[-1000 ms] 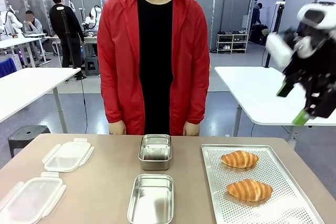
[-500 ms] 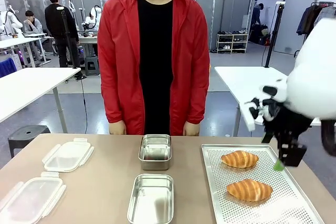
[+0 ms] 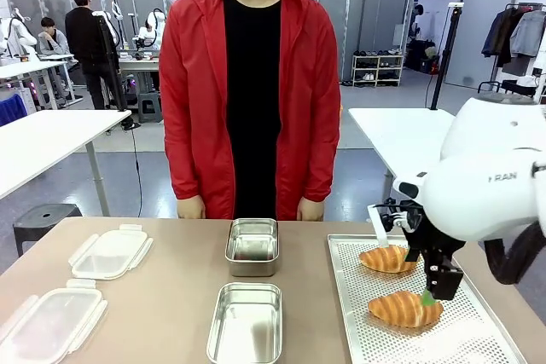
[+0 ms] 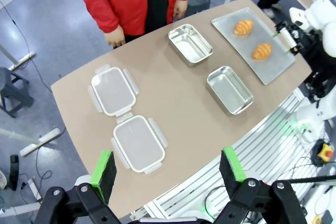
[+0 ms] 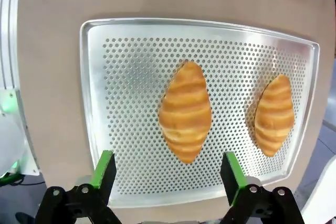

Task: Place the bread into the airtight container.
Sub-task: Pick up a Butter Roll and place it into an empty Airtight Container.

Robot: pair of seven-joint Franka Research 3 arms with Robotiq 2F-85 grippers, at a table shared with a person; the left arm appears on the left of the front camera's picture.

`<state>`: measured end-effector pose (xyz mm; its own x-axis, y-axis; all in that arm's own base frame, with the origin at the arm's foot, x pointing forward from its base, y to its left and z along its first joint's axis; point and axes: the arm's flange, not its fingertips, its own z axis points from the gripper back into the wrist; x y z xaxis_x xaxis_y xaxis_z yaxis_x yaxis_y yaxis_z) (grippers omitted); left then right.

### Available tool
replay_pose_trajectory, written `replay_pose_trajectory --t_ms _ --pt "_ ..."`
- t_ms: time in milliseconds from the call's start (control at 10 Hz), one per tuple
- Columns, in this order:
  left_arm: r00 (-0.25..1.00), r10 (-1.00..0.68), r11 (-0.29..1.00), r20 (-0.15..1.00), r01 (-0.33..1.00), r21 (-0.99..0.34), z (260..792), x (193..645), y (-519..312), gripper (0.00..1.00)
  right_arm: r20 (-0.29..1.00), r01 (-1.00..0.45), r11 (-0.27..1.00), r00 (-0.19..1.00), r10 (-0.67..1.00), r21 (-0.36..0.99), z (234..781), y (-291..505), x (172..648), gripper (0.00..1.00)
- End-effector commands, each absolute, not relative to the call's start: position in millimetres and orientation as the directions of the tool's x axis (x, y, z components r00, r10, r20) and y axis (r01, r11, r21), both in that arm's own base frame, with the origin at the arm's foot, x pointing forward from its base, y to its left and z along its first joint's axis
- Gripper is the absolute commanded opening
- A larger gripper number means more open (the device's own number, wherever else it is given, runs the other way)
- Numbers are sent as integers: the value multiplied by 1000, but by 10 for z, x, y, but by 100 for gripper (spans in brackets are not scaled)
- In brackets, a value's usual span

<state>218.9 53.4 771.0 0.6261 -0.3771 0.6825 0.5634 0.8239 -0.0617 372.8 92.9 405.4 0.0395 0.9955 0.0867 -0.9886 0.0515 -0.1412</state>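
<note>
Front view: right gripper [image 3: 424, 295] has dropped from high at the picture's right a second ago, past the tray's far right edge, to hang just over the near bread [image 3: 401, 310]. One green pad [image 3: 426, 297] sits at that bread's top; whether it touches, I cannot tell. Both breads, near and far [image 3: 388, 258], lie where they did on the tray [image 3: 482, 330]. Two containers [image 3: 246, 323] and [image 3: 252, 245] sit mid-table, unmoved. Two lids [image 3: 111, 251] and [image 3: 49, 323] lie at the left, as before. A person [image 3: 249, 91] stands at the far side, hands at the table edge.

Left wrist view: left gripper [image 4: 168, 166] hangs high above the table [image 4: 178, 103] with jaws wide apart, holding nothing. Below lie lids, containers, tray and both breads [image 4: 261, 51].

Right wrist view: right gripper [image 5: 168, 167] looks straight down on the tray [image 5: 126, 77]. Its fingers [image 5: 104, 169] stand fully apart and empty, the near bread [image 5: 185, 111] centred between and beyond them, the far one [image 5: 274, 115] beside it.
</note>
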Motion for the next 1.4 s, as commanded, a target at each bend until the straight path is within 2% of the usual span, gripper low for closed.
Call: replay_pose_trajectory --t_ms 0,700,1300 --pt "622 -392 820 678 570 -48 7738 2192 539 100 100 -987 59 45 994 -147 3708 971 3612 100" --pt "622 -392 820 678 570 -48 7738 2192 539 100 70 -988 74 65 995 -134 3130 836 3787 100" --pt "622 -392 820 678 570 -48 7738 2192 539 100 79 -988 68 57 995 -138 2934 782 3960 100"
